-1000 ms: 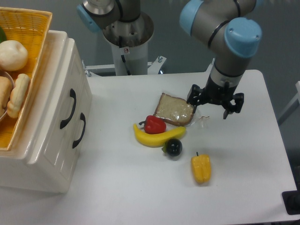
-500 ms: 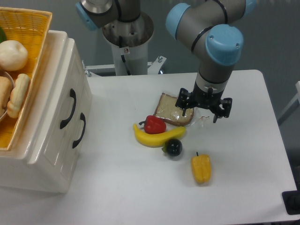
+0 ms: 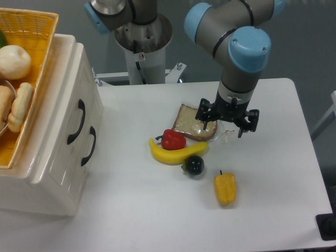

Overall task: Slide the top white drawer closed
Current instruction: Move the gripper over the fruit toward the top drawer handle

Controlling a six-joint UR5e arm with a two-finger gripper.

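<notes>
Looking at my feed, gripper (image 3: 227,122) hangs over the bread slice (image 3: 193,122), fingers spread, holding nothing; top white drawer (image 3: 73,113) sits far left, its left side cut off, basket (image 3: 31,31) hiding the cabinet top.

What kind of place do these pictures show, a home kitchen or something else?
Most likely a robot lab bench, not a kitchen: an industrial arm on a metal pedestal, a bare white table, and staged food such as a banana beside a small white cabinet.
</notes>
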